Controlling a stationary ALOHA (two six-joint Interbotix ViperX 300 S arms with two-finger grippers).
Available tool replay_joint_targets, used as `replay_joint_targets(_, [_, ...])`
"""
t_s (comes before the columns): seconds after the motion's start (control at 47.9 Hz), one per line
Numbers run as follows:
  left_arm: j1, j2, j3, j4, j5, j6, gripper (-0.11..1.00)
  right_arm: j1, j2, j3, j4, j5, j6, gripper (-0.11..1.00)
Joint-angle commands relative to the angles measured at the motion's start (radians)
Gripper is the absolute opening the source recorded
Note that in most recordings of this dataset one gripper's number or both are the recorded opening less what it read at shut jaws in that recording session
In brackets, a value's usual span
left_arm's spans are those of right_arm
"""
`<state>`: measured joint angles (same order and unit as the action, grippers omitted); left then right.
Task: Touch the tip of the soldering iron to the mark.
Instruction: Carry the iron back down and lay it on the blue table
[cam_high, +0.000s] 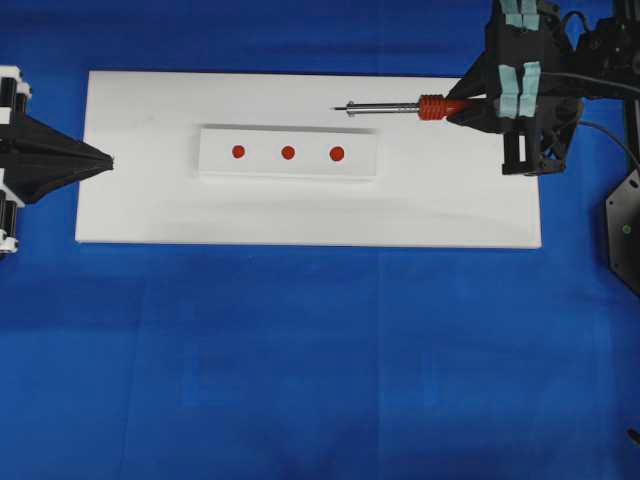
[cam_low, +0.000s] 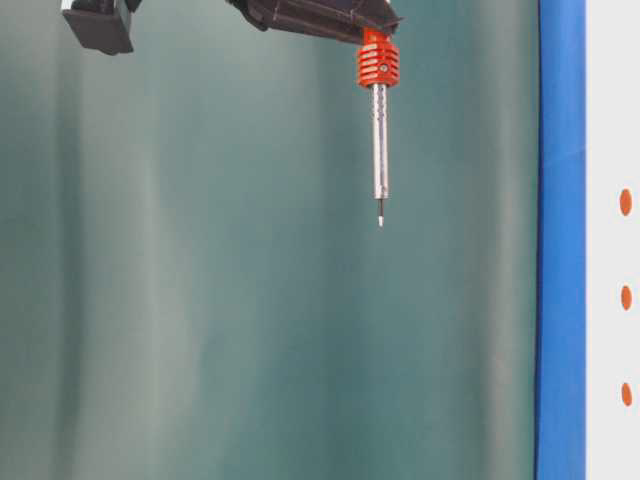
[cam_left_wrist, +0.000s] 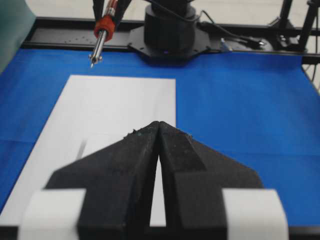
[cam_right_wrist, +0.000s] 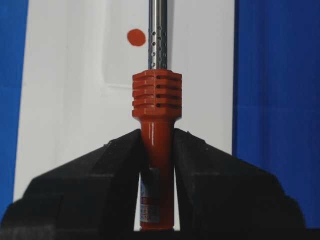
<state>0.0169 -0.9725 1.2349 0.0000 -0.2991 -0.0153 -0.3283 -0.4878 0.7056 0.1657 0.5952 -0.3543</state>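
From overhead, your right pincer (cam_high: 470, 108) pinches the soldering iron (cam_high: 400, 107) by its red-orange handle, with the silver shaft pointing left and the dark tip clear of the white block (cam_high: 288, 153). The mark (cam_high: 288, 152) is the middle dot of three, so you'll need to carry the tip leftward past the nearest dot and toward the lower edge of this view before you descend. The left pincer (cam_high: 108, 160) rests pressed together at the left edge of the white board (cam_high: 310, 215), well apart from the block.

At table level, the iron hangs in the air well short of the board. Come down slowly (a thin, rigid point can skid on a smooth, matte surface).

In the left wrist view, the two black, grainy fingers (cam_left_wrist: 132, 165) meet at a seam, and the iron shows far off, tilted.

In the right wrist view, the ribbed plastic collar sits just beyond the jaws, which clamp the smooth handle squarely. The perforated steel shaft runs out of the picture, hiding the tip, so judge contact from the other views. Only one dot shows here.
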Motion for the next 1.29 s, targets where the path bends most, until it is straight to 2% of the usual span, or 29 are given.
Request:
replay_joint_targets(0.0, [0.003, 0.003, -0.011, 0.003, -0.009, -0.002, 0.00, -0.002, -0.002, -0.020, -0.002, -0.009, 0.002, 0.06])
replay_joint_targets(0.146, [0.003, 0.003, -0.009, 0.002, -0.009, -0.002, 0.00, -0.003, -0.002, -0.018, 0.006, -0.009, 0.009, 0.06])
replay_joint_targets(0.376, [0.003, 0.003, -0.009, 0.003, -0.009, -0.002, 0.00, 0.028, -0.002, -0.008, 0.006, -0.008, 0.092, 0.06])
replay_joint_targets(0.563, [0.003, 0.003, -0.009, 0.002, -0.009, 0.000, 0.00, 0.156, -0.012, 0.011, 0.006, -0.025, 0.192, 0.06])
replay_joint_targets(0.772, [0.003, 0.002, -0.009, 0.003, -0.008, -0.002, 0.00, 0.339, -0.015, 0.018, -0.002, -0.069, 0.308, 0.06])
replay_joint_targets(0.96, [0.003, 0.003, -0.009, 0.003, -0.008, -0.002, 0.00, 0.462, 0.000, 0.025, -0.003, -0.124, 0.380, 0.06])
replay_joint_targets(1.106, [0.003, 0.003, -0.009, 0.003, -0.009, -0.002, 0.00, 0.518, 0.031, 0.031, -0.005, -0.163, 0.420, 0.06])
replay_joint_targets(1.273, [0.003, 0.003, -0.009, 0.003, -0.009, -0.002, 0.00, 0.528, 0.063, 0.021, -0.021, -0.181, 0.426, 0.06])
